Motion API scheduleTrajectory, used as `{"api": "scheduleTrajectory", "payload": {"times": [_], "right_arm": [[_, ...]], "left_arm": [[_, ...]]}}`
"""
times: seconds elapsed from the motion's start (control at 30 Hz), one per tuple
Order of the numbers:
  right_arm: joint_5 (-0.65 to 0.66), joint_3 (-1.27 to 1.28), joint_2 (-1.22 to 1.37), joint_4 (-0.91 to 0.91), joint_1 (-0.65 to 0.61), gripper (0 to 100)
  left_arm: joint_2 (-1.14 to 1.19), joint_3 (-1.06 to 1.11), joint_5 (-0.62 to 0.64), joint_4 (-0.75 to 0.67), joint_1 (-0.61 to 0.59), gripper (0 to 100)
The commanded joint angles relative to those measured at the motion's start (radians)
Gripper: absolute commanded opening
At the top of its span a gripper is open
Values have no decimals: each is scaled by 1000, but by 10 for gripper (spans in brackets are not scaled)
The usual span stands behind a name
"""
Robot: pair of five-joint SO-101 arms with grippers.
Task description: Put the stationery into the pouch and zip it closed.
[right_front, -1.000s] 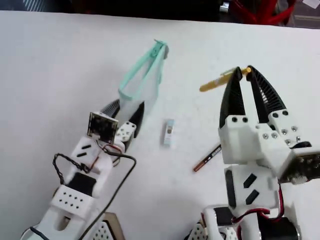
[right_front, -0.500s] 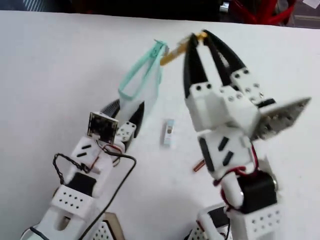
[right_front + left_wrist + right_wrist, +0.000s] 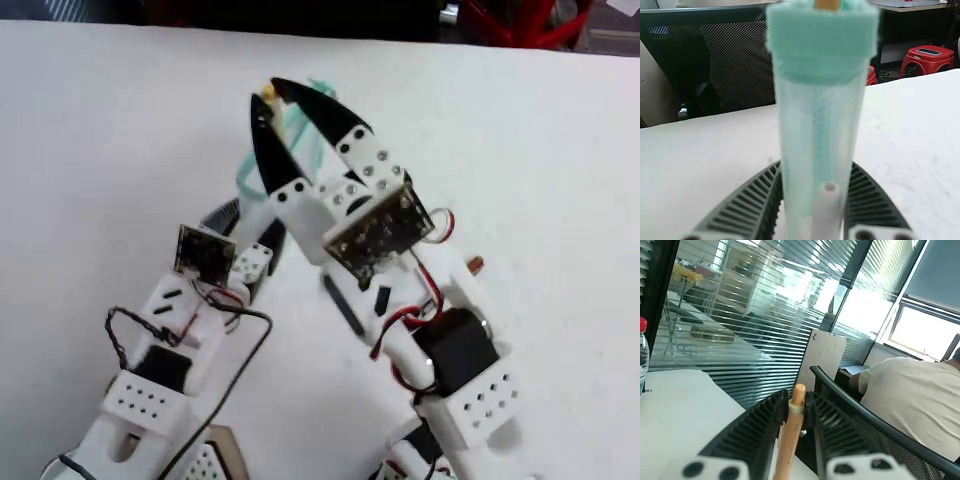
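In the high view, the right arm crosses over the middle of the desk (image 3: 120, 120) and hides most of the pouch (image 3: 246, 183). Only its teal rim and a strip of its pale body show beside the arm. The right gripper (image 3: 272, 95) sits at the far end of the pouch, its dark jaws nearly together on a yellow pen (image 3: 267, 92), of which only the tip shows. The left gripper (image 3: 247, 222) is at the near end of the pouch, one jaw on each side of it. Just right of the right arm, the end of a copper-coloured pen (image 3: 474, 264) pokes out, with the rest covered.

In the left wrist view, the pouch (image 3: 817, 100) stands lengthwise between the ribbed jaws of the left gripper (image 3: 815, 167), which press against both its sides and grasp it. Its teal rim is at the far end, and the yellow pen (image 3: 827, 4) meets it there, cut off by the edge of the picture. A white rounded piece (image 3: 826, 205) shows near the jaws. It cannot be told whether it lies inside the pouch.

In the right wrist view, the right gripper (image 3: 796, 397) is clenched on the yellow pen (image 3: 790, 435). The pen's orange tip sticks out just past the jaw tips, and its lower end is cut off.
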Motion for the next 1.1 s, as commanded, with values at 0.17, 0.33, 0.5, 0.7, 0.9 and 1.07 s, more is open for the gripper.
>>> {"api": "scheduleTrajectory", "payload": {"times": [0.17,0.33,0.5,0.7,0.9,1.07], "right_arm": [[9,-37,12,65,-8,18],[9,-32,12,114,-10,20],[9,-31,24,166,-13,21],[9,-38,113,188,-8,22],[-26,-40,128,194,-13,126],[-81,-120,136,314,-7,151]], "left_arm": [[-7,-5,-9,-18,8,176],[-7,-5,-9,-18,8,176],[-7,-5,-9,-18,8,176],[-7,-5,-9,-18,8,176],[-7,-5,-9,-18,7,176],[-7,-5,-9,-18,7,176]]}}
